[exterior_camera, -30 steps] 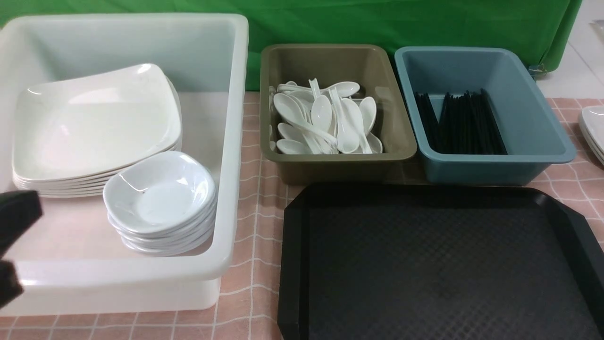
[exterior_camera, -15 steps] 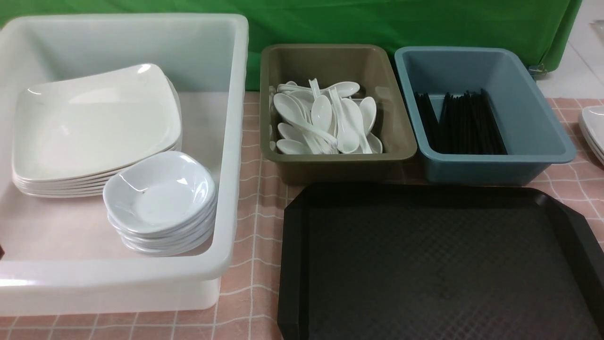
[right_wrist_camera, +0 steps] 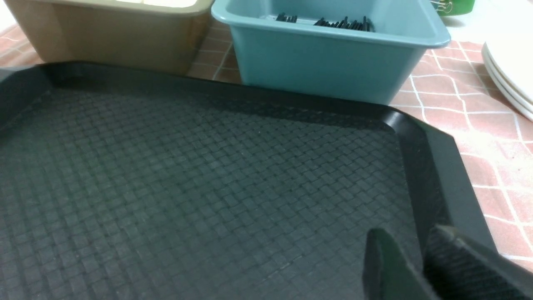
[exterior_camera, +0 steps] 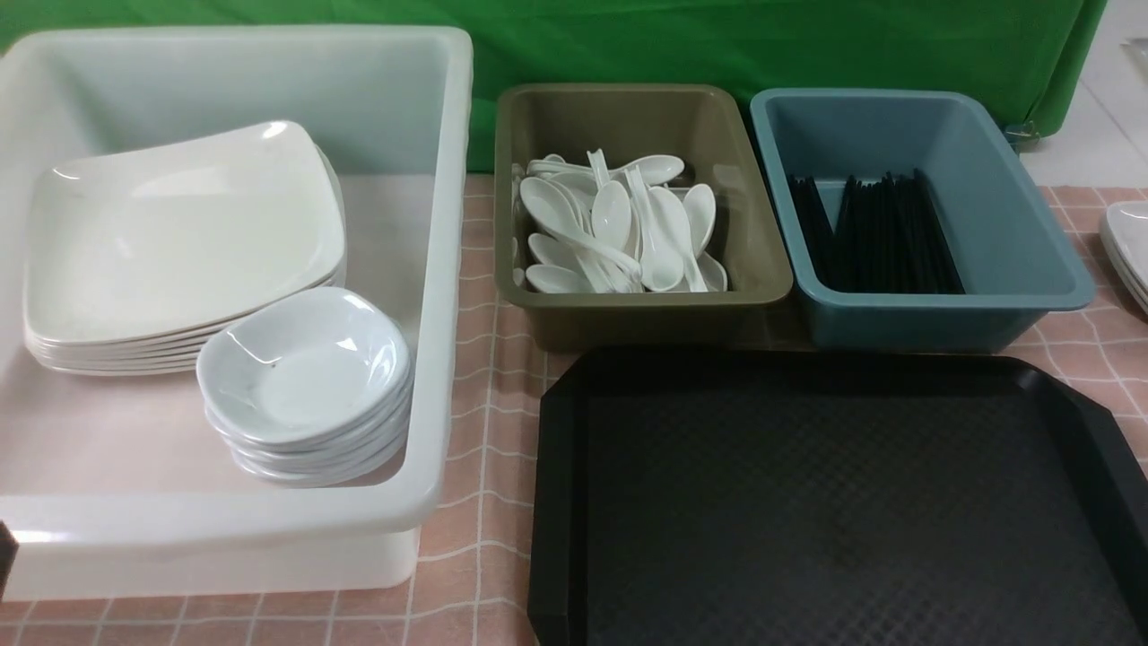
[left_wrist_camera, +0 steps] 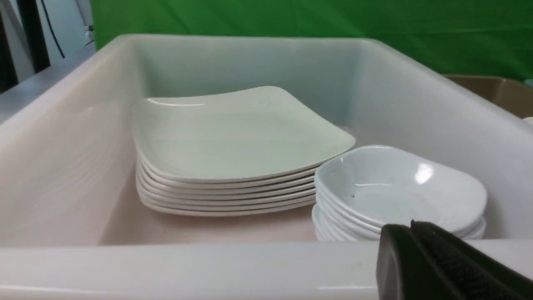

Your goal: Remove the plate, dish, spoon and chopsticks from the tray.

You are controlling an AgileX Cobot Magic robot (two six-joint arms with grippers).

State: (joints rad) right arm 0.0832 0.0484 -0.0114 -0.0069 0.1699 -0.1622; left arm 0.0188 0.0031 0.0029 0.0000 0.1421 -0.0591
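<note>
green cloth behind tray (exterior_camera: pixel 558 502); clearing looks finished, next just park arms. left gripper (left_wrist_camera: pixel 410 227) pressed together; right gripper's (right_wrist_camera: pixel 406 237) spread unclear.

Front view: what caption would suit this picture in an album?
The black tray lies bare before bins of white spoons and black chopsticks.

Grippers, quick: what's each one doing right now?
Left gripper: closed, nothing seen in it.
Right gripper: spread unclear, nothing seen in it.
</note>
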